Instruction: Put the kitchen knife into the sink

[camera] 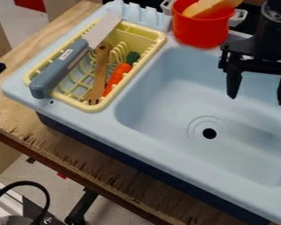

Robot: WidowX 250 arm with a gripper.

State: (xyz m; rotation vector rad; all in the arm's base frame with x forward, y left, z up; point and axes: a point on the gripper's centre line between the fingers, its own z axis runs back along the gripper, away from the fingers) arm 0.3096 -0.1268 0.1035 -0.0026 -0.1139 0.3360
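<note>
The wooden table (15, 115) holds a light-blue sink (157, 103).

The top edge crops the arm (276, 33) and wooden utensil (208, 6); the right edge, the sink (160, 103).

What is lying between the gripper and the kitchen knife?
In the camera view, from the gripper towards the knife, there are part of the sink basin, the yellow rack's rim, the toy carrot and the wooden fork.

A yellow plastic rack (145, 59) holds a brown wooden fork (100, 70) beside an orange toy carrot (117, 74). A pale wooden utensil (208, 6) leans in a round red pot (201, 32).
</note>
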